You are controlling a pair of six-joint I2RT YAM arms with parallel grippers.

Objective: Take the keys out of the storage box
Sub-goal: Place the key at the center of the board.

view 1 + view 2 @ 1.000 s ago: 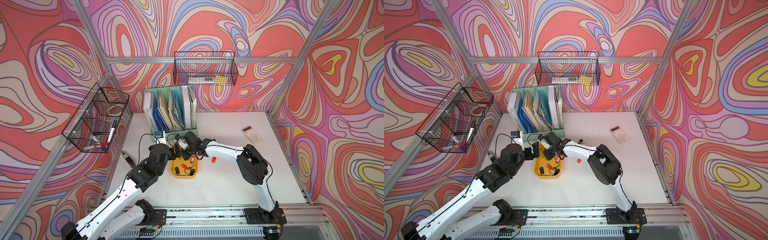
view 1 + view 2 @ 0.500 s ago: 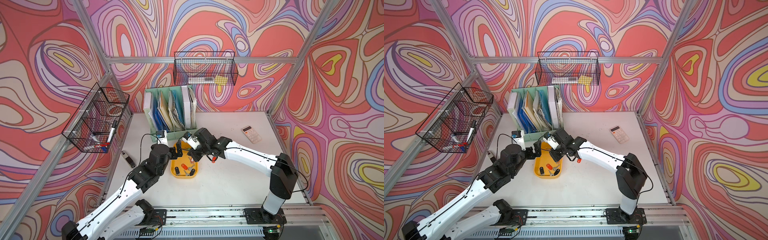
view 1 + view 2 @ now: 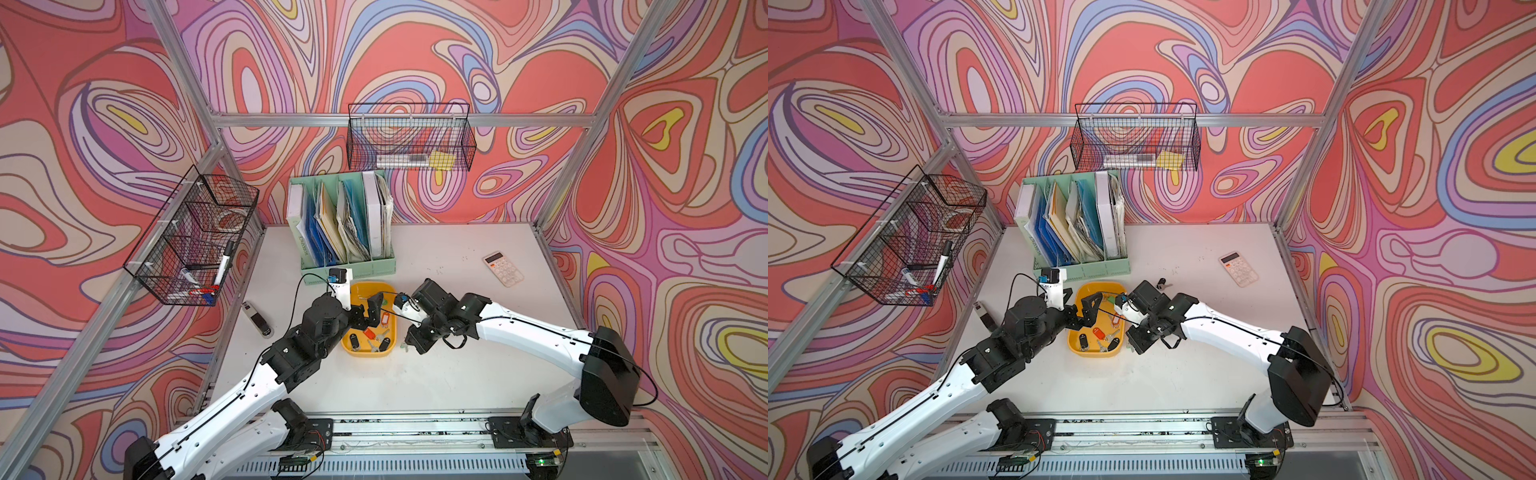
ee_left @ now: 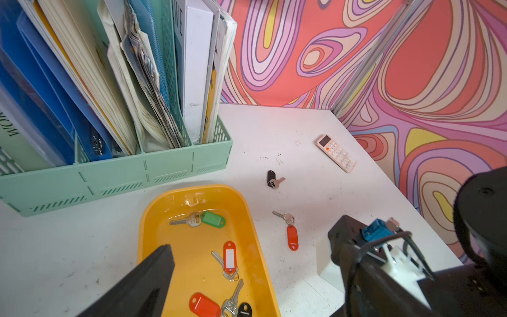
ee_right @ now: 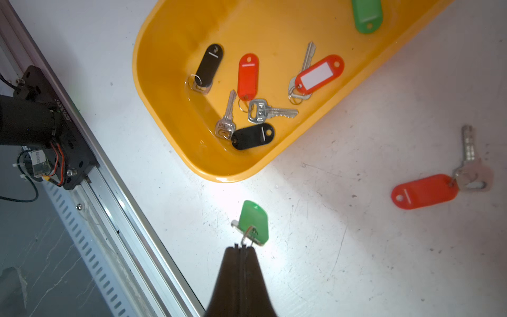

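The right pincer (image 5: 241, 248) is clamping a green key (image 5: 253, 219) right of the box (image 5: 164, 82). The left pincer (image 3: 368, 316) is gaping over the box.

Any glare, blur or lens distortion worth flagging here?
Right wrist view: bright glare patch on the table around the green-tagged key; the right gripper is soft. Left wrist view: wide-angle splay of the file organizer. Both top views: even, sharp.

The left arm (image 3: 245, 399) and right arm (image 3: 536, 338) wear glossy white shells between bulky black joint housings. Thin black cables (image 3: 296, 297) run along them. Each wrist bears a white camera mount (image 3: 341, 291) with a blue plug. The left end effector (image 3: 368, 313) and right end effector (image 5: 242, 247) are matte black with tapering fingers. Black base plates (image 3: 505, 428) carry visible screws
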